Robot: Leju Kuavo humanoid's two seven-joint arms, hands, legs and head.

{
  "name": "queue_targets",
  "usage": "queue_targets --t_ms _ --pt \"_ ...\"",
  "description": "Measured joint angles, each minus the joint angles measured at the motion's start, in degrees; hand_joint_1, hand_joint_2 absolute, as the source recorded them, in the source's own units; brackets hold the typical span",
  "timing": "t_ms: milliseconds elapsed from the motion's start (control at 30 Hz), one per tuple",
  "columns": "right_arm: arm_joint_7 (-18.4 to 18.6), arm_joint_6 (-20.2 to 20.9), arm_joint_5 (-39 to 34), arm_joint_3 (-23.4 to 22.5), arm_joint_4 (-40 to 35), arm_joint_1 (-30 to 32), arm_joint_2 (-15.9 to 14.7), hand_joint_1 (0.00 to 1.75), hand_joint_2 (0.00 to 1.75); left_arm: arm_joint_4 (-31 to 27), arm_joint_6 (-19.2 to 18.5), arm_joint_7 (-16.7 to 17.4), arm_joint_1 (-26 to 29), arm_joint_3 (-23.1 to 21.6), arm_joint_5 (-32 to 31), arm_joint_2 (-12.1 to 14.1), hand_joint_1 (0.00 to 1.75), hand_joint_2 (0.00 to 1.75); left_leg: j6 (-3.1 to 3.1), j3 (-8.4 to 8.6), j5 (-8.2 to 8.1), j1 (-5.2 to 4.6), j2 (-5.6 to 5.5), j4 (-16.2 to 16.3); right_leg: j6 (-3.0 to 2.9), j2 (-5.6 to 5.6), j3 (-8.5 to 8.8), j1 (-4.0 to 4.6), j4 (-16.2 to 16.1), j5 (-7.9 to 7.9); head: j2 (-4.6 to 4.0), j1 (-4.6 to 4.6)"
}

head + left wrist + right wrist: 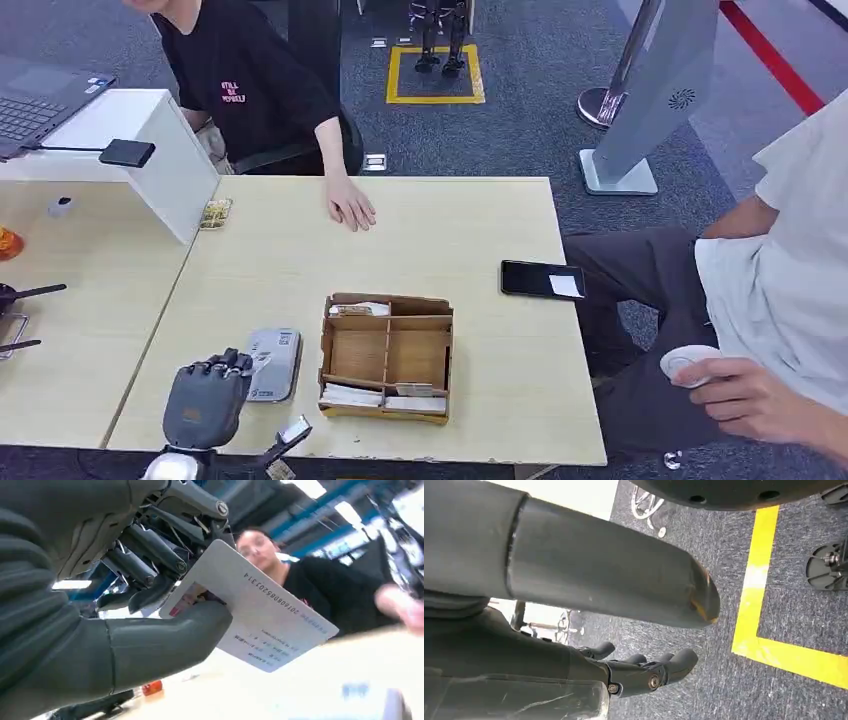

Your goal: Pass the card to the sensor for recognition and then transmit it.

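We see the left hand (207, 400) raised over the near edge of the light wooden table (280, 270), just beside the grey sensor (273, 364), which lies flat on the tabletop to the left of the wooden box (388, 356). In the left wrist view this left hand (145, 580) pinches the card (255, 610) between the thick grey thumb and the darker fingers (150, 555), so the hand is clamped on it. The card is a white, thin, rectangular piece with rounded corners; a row of dark digits runs along one long edge, several short lines of small print sit near the opposite end, and a small coloured patch, red and pinkish, shows at the corner under the thumb. The print is too small for us to read. In the head view a pale edge of the card (295, 431) pokes out at the fingertips, over the grey sensor. The wooden box has several compartments, and pale cards lie in the far and near ones. A black phone (542, 280) lies on the table to the right. A person in a black shirt (250, 80) rests a hand (350, 208) on the far side of the table. The right hand (644, 672) hangs over dark carpet beside a yellow floor line (759, 605), its fingers curled in with nothing in them.
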Motion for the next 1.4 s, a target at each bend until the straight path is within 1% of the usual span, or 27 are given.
queue_targets --t_ms 100,200,267,567,767,800,900,1000,1233,1300,1400 --pt "-0.07 -0.22 -0.15 -0.04 0.0 0.0 0.0 0.0 0.0 -1.39 1.56 1.07 -1.14 0.0 0.0 -0.63 1.75 1.75 0.0 0.0 0.0 0.0 -0.01 0.0 -0.02 0.01 0.0 0.0 0.0 0.01 0.0 -0.02" --pt "-0.07 -0.26 -0.11 -0.07 0.0 0.01 0.02 0.0 0.0 -2.78 3.67 1.15 -2.04 0.04 0.0 -1.31 1.75 1.75 0.0 0.01 0.0 0.0 -0.01 0.0 -0.02 0.01 0.0 0.0 0.0 0.01 0.0 0.0" --pt "-0.07 -0.33 0.09 -0.09 0.0 0.0 0.04 0.0 0.0 -3.73 4.15 0.9 -2.51 0.52 0.0 -1.83 1.75 1.75 0.0 0.01 0.0 0.0 0.0 0.0 -0.02 0.02 -0.01 0.0 0.0 0.01 0.0 -0.02" --pt "-0.46 -0.44 0.87 -0.09 0.0 0.01 0.07 0.0 0.0 -5.16 4.24 -1.79 -5.38 2.69 0.0 -4.48 1.75 1.75 0.0 0.02 0.01 0.0 -0.01 0.0 -0.01 0.01 -0.01 0.0 0.0 0.02 0.0 -0.02" --pt "-0.63 -0.39 2.23 0.04 0.0 -0.05 0.07 0.0 0.0 -4.63 3.34 -3.85 -10.17 3.08 0.0 -7.94 1.75 1.75 0.0 0.01 0.01 -0.02 -0.03 0.03 0.01 -0.01 0.0 -0.01 0.0 0.04 0.0 -0.02" --pt "-0.72 -0.24 2.64 0.13 0.0 -0.05 0.07 0.0 0.0 -4.07 2.64 -4.15 -11.47 3.34 0.0 -8.89 1.75 1.75 0.02 0.0 0.03 -0.01 -0.04 0.03 0.03 -0.01 0.0 -0.01 0.0 0.05 0.0 -0.02" --pt "-0.79 -0.17 3.17 0.39 0.0 -0.21 0.07 0.0 0.0 -1.56 1.31 -5.21 -15.52 4.52 0.02 -10.66 1.75 1.75 0.01 0.0 0.05 -0.02 -0.03 0.03 0.0 0.0 0.01 -0.01 0.0 0.08 0.0 -0.02" --pt "-0.87 -0.15 3.85 0.55 0.02 -0.27 0.07 0.0 0.0 1.33 0.41 -5.16 -19.21 5.7 0.04 -11.71 1.75 1.75 -0.02 0.01 0.07 -0.01 -0.03 0.03 -0.02 0.01 0.0 -0.01 0.0 0.1 0.0 0.0" --pt "-1.03 0.02 4.94 1.79 0.02 -0.37 0.07 0.0 0.0 10.94 -1.12 -4.13 -28.02 9.05 0.09 -12.74 1.75 1.75 -0.06 0.0 0.14 0.0 -0.03 0.03 -0.03 0.03 -0.01 0.0 0.03 0.11 0.0 -0.02" --pt "-1.05 0.17 5.14 1.97 0.02 -0.43 0.07 0.0 0.0 14.61 -1.05 -3.35 -30.26 9.46 0.09 -12.72 1.75 1.75 -0.06 0.0 0.14 0.0 -0.04 0.03 -0.03 0.02 -0.01 0.0 0.04 0.11 0.0 -0.02" --pt "-1.03 0.35 5.55 2.23 0.02 -0.43 0.04 0.0 0.0 19.29 -0.59 -3.33 -32.85 10.1 0.09 -12.7 1.75 1.75 -0.06 0.0 0.14 0.0 -0.03 0.03 -0.03 0.03 -0.01 0.0 0.04 0.11 0.0 0.0"
